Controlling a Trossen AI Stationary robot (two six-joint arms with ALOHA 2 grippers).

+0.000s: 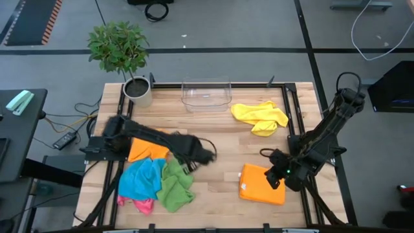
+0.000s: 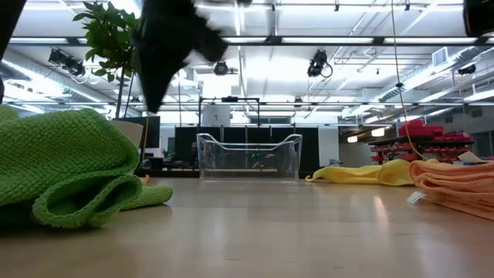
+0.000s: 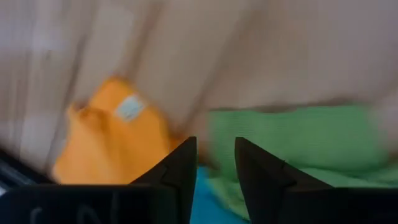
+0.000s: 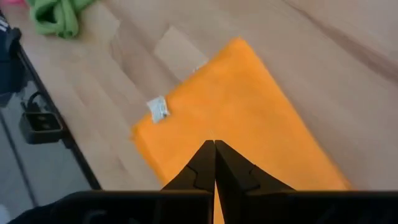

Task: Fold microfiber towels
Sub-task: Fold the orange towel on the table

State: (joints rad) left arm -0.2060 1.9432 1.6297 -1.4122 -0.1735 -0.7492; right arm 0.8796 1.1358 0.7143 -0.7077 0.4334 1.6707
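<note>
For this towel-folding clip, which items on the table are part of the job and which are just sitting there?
Part of the job:
folded orange towel
yellow towel
green towel
blue towel
pink towel
second orange towel

Just lying about:
clear plastic bin
potted plant

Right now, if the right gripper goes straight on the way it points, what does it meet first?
Most likely the folded orange towel: the right gripper, fingers shut, points down at it, and nothing shows between them. How far above it the gripper is, I cannot tell.
</note>
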